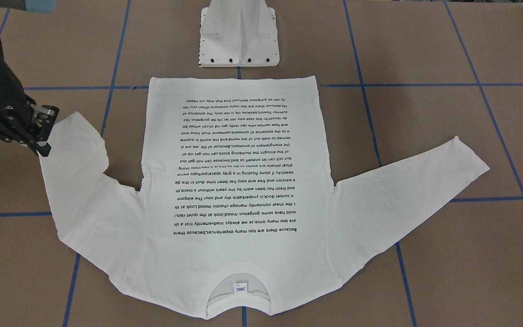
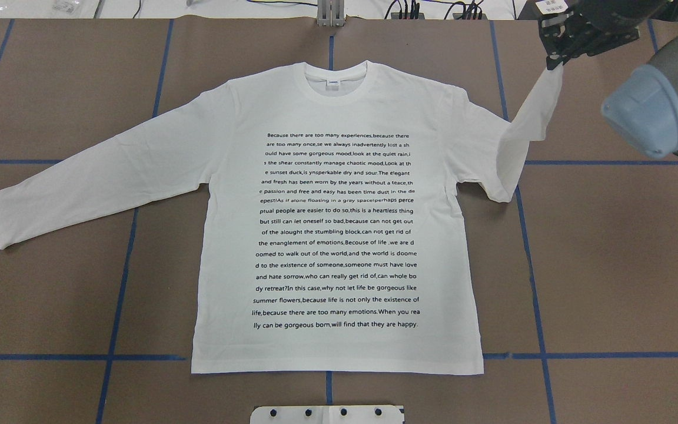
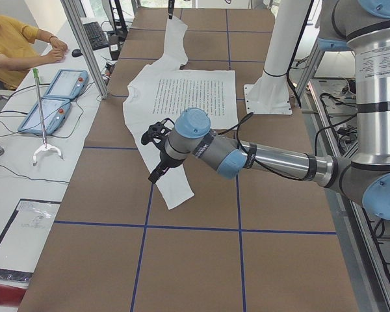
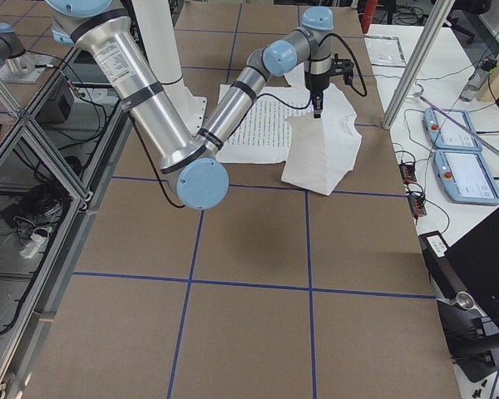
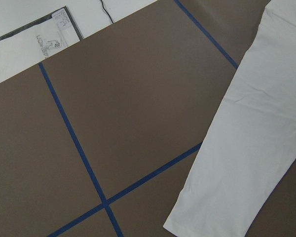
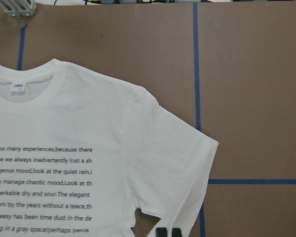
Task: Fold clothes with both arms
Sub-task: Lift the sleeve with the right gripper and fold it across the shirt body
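A white long-sleeved shirt (image 2: 339,235) lies face up in the middle of the brown table (image 2: 610,265), which is marked off by blue tape lines (image 2: 139,357). Its collar (image 2: 335,76) with a small label (image 2: 333,84) points to the far edge. Its hem lies along the near edge, just short of the white base (image 2: 327,414). A block of black text (image 2: 336,229) covers the chest.

The left sleeve (image 2: 97,176) lies flat, stretched out toward the table's left edge. The right sleeve (image 2: 521,135) rises from the table toward the far right corner. There the right gripper (image 2: 554,59) has its fingers pinched together on the cuff, so the cloth hangs from them.

The left gripper (image 3: 153,156) hovers over the end of the left sleeve, near the left edge. Only the side camera shows it, holding nothing, and I cannot tell how far its fingers are open.

Past the far edge lies a flat clear pouch (image 5: 34,39) with a printed white sheet inside it
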Tool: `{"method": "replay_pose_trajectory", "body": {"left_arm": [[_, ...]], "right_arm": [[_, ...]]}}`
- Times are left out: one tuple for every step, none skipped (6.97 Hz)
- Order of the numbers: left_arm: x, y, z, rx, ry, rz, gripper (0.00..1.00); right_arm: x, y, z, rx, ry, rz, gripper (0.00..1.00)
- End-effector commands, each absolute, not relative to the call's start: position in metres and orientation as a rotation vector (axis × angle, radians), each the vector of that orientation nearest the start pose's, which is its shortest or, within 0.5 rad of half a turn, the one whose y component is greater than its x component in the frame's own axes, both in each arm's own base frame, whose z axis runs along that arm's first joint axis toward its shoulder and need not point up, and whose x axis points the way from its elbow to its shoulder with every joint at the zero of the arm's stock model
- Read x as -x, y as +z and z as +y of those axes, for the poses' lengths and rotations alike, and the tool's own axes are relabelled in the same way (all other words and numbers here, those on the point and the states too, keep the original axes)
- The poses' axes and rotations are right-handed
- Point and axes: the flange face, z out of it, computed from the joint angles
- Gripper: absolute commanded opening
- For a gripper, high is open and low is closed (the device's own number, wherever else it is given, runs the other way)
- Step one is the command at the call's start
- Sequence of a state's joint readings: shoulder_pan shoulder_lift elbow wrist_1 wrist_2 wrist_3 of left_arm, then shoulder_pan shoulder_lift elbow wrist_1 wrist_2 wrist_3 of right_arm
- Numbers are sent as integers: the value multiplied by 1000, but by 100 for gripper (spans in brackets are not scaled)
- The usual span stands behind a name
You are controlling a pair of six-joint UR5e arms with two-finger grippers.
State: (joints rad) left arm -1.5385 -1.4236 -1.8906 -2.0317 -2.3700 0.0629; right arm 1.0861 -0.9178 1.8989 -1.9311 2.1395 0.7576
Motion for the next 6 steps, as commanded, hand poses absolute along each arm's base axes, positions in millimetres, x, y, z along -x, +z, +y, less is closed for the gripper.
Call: {"method": "replay_pose_trajectory", "body": {"left_arm": [[48,515,-448,-606,338,765,100],[48,518,-448,-601,336,765,100],[47,524,-449,-591,331,767,100],[47,528,-450,-583,328,767,100],[47,530,-450,-580,326,768,100],[47,531,-449,-578,325,768,100]], "right_arm": [[291,87,-608,-144,142,-817,0],[336,39,-621,-127,164,-811,0],[395,16,-630,-125,179,-844,0],[468,18,-626,-193,221,-857,0],[531,21,-616,-219,223,-876,0],[566,17,-595,-247,246,-862,0]]}}
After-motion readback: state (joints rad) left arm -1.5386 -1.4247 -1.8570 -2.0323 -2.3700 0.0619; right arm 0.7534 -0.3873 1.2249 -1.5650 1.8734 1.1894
